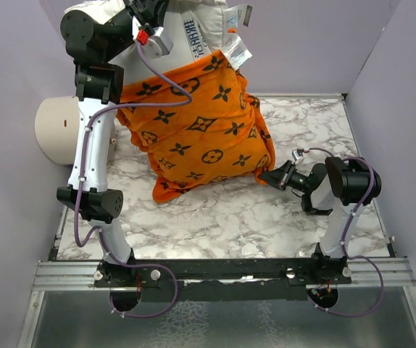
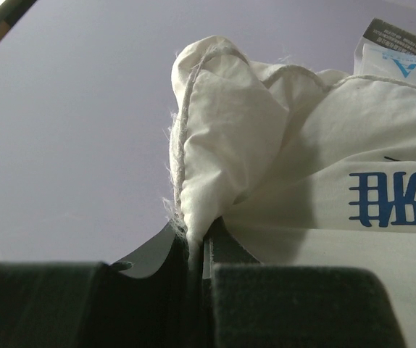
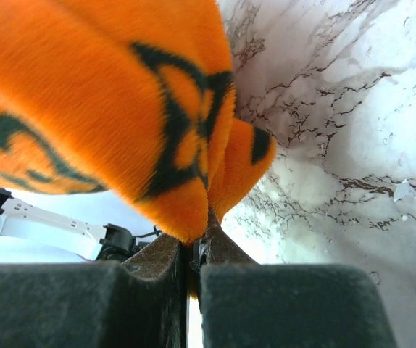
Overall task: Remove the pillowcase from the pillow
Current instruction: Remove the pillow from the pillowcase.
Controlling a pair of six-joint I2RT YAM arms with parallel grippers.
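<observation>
The white pillow [image 1: 201, 32] hangs high at the back, its upper part bare, with blue print and tags [image 1: 235, 47] showing. The orange pillowcase [image 1: 201, 134] with black motifs still covers its lower part and rests on the table. My left gripper [image 1: 144, 16] is raised at the back left and is shut on a corner of the pillow [image 2: 215, 138]; the seam is pinched between the pads. My right gripper [image 1: 272, 175] is low at the case's right bottom corner and is shut on the orange pillowcase [image 3: 121, 109].
A cream cylinder [image 1: 54, 130] lies at the left edge beside the left arm. The marble table [image 1: 266, 217] has purple walls at the back and sides. A metal rail [image 1: 222, 272] runs along the near edge.
</observation>
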